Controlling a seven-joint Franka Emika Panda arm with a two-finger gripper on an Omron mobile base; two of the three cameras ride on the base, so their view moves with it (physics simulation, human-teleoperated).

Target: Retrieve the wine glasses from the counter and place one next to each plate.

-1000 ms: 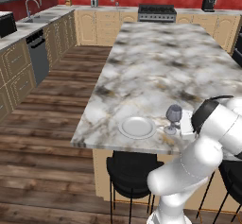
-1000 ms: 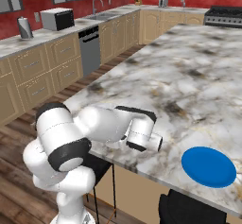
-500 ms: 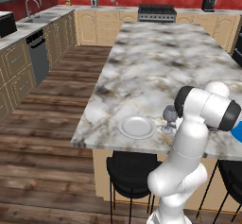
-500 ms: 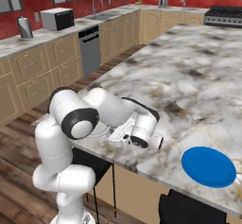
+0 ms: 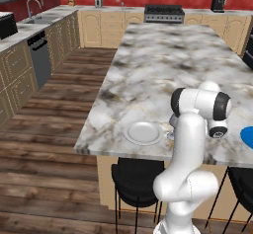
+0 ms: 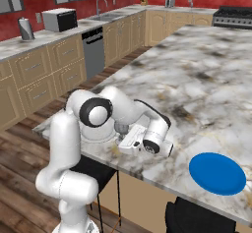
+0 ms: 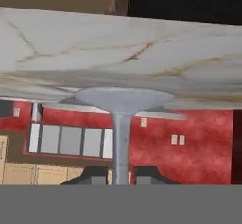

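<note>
A grey-blue wine glass [image 7: 122, 124] has its thin stem between my two dark finger tips. My gripper [image 7: 122, 176] is shut on that stem, and the round foot meets the marble counter [image 7: 56, 43]; this view is rolled upside down. In the left base view the wine glass [image 5: 173, 122] stands just right of the white plate [image 5: 143, 132], half hidden by my arm. The right base view has the wine glass [image 6: 120, 128] between the white plate [image 6: 101, 134] and my gripper [image 6: 123, 137]. The blue plate [image 6: 217, 173] lies further right along the counter's near edge.
Black stools [image 5: 136, 176] stand under the island's near edge. The marble island [image 5: 168, 65] stretches away towards the stove [image 5: 164, 12]. Cabinets, a sink and a dishwasher [image 5: 39, 58] line the left wall across the wooden floor.
My arm has swung its elbow up and over, now standing upright in front of the glass. The glass has moved closer to the white plate, still gripped.
</note>
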